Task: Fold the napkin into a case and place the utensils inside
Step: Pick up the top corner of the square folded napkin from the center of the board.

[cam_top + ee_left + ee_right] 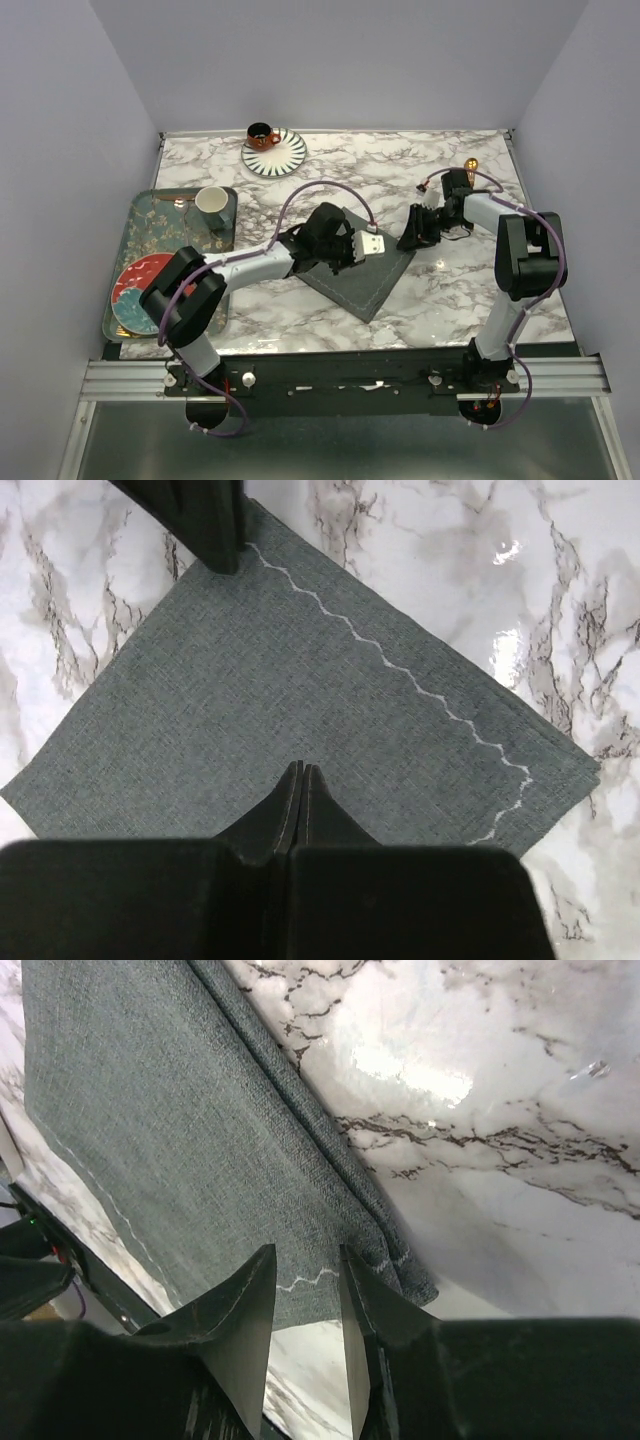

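The dark grey napkin [372, 278] lies flat on the marble, mid-table, one corner pointing at the arms. Its layered edge [330, 1150] and a zigzag stitched hem [400, 670] show it is folded over. My left gripper [347, 247] hangs over the napkin's middle, its jaws pressed together with nothing visible between them [302, 772]. My right gripper [412, 236] is at the napkin's right corner, its fingers apart and straddling the hem [306, 1265]. One gold utensil head [472, 165] shows at the back right, behind the right arm.
An orange cup [263, 135] stands on a striped saucer [288, 157] at the back. A patterned tray [128, 250] at the left edge holds a white cup [211, 200] and a red plate [140, 282]. Bare marble lies right of the napkin.
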`<control>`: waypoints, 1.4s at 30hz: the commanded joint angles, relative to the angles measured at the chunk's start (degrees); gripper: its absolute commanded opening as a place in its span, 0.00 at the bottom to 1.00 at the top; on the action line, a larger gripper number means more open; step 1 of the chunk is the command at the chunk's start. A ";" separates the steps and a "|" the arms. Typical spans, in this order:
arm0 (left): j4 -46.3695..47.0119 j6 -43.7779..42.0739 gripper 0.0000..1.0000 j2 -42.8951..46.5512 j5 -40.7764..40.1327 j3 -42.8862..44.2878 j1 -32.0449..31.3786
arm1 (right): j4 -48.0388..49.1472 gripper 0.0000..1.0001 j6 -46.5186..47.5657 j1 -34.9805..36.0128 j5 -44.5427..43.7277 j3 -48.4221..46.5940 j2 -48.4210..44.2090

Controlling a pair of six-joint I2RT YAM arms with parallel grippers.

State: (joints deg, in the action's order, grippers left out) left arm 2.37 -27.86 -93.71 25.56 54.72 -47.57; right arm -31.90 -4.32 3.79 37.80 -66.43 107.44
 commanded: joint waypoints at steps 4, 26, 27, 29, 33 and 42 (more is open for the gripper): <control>-10.28 -8.51 0.33 2.38 7.85 -1.18 -3.04 | -5.27 0.40 1.33 0.34 1.04 -3.35 -1.35; 1.06 -7.12 0.41 0.64 -5.08 -10.25 -16.06 | -5.63 0.41 3.35 0.34 0.69 -2.12 -1.79; 0.97 -7.47 0.41 0.55 -5.17 -10.33 -16.06 | -5.63 0.41 3.26 0.34 0.61 -2.12 -1.88; 0.88 -7.82 0.40 0.20 -5.26 -10.25 -16.06 | -5.63 0.41 3.35 0.34 0.61 -2.03 -1.79; 0.18 -7.30 0.33 0.20 -5.43 -9.89 -16.06 | -5.63 0.41 3.35 0.34 0.69 -1.86 -1.79; -0.61 -6.42 0.01 1.86 -5.44 -8.75 -15.45 | -5.80 0.41 3.09 0.25 1.40 -1.24 -2.14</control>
State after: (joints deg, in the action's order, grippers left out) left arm 1.96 -34.30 -93.08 20.58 45.19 -63.24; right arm -36.36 -1.83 3.79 38.02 -68.51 107.26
